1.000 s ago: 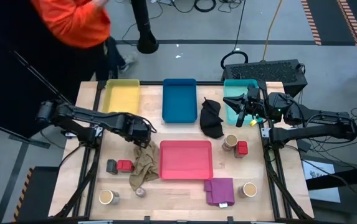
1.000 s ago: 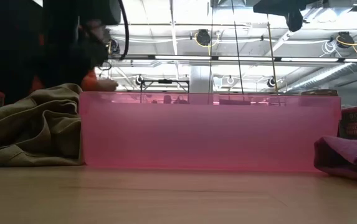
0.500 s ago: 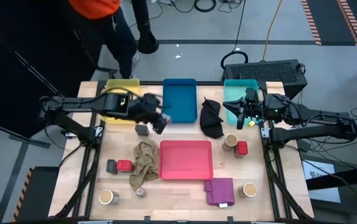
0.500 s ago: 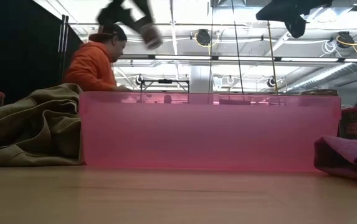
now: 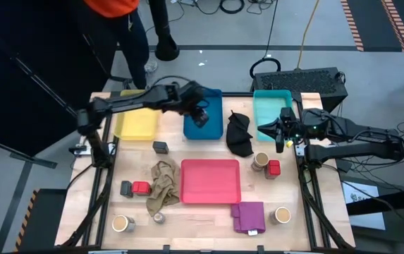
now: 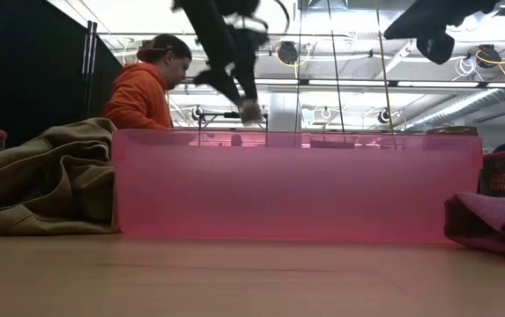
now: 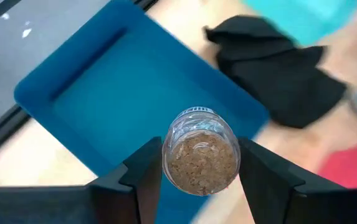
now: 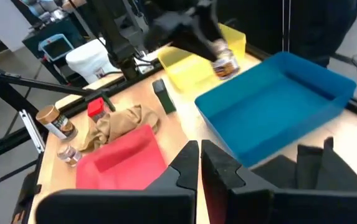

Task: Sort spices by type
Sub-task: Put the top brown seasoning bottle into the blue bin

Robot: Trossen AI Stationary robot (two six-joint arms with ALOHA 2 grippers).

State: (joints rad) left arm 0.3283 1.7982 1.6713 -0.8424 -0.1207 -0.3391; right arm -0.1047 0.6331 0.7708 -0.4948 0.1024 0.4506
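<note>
Tan jar (image 7: 201,152) between left gripper's (image 7: 200,163) fingers

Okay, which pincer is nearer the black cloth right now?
Right. The left pincer hangs over the blue tray beside the black cloth; the right pincer sits nearer, by the teal tray.

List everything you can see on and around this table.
trays: 4; yellow, blue, teal along far edge; pink centre
cloths: 3; black, beige, purple
tan jars: 4; one held, one beside black cloth, two at near corners
red cubes: 2
dark grey tins: 2
small clear jar: 1, near edge
person: 1, orange top, beyond table
left hand: gripping jar above blue tray
right hand: shut, empty, by teal tray
</note>
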